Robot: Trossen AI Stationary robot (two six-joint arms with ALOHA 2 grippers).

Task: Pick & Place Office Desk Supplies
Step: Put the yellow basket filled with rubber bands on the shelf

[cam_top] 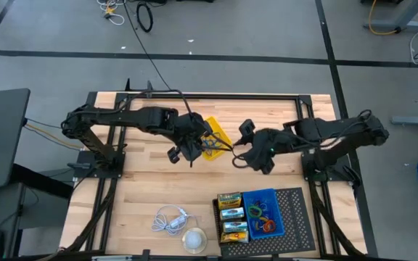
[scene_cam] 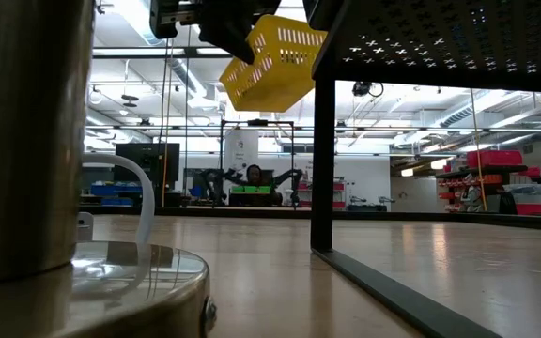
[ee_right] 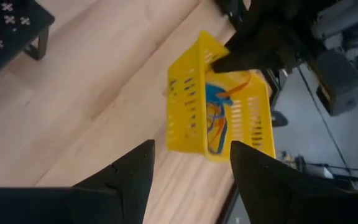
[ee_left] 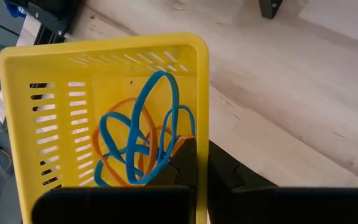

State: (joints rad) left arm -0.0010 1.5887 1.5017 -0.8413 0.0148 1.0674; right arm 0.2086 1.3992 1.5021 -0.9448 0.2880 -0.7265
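- Above the middle of the table [cam_top: 144,181], your left gripper [cam_top: 198,143] holds a yellow slotted basket [cam_top: 216,138] in the air, clamped on one wall of it.
- Your left wrist view shows what the overhead one cannot: blue loops [ee_left: 143,134] and orange loops [ee_left: 118,146] lie tangled inside the basket, and a dark finger [ee_left: 185,163] presses its wall from within.
- Your low view adds that the basket [scene_cam: 272,58] hangs tilted, well clear of the tabletop, with nothing under it.
- Your right gripper [cam_top: 247,156] hovers just right of the basket, fingers spread wide and holding nothing; its wrist view looks between them at the basket [ee_right: 219,106] and the left gripper [ee_right: 263,46] gripping it.
- From overhead you see the near right corner: a black perforated tray [cam_top: 296,210] carries three yellow-and-green crayon boxes [cam_top: 232,214] in a row beside a blue bin [cam_top: 261,214] holding more coloured bands [cam_top: 265,221].
- Left of the tray, a white cable [cam_top: 171,220] and a round tin [cam_top: 194,240] rest on the wood.
- From the low view, the tray [scene_cam: 440,38] stands raised on a dark leg [scene_cam: 323,164].
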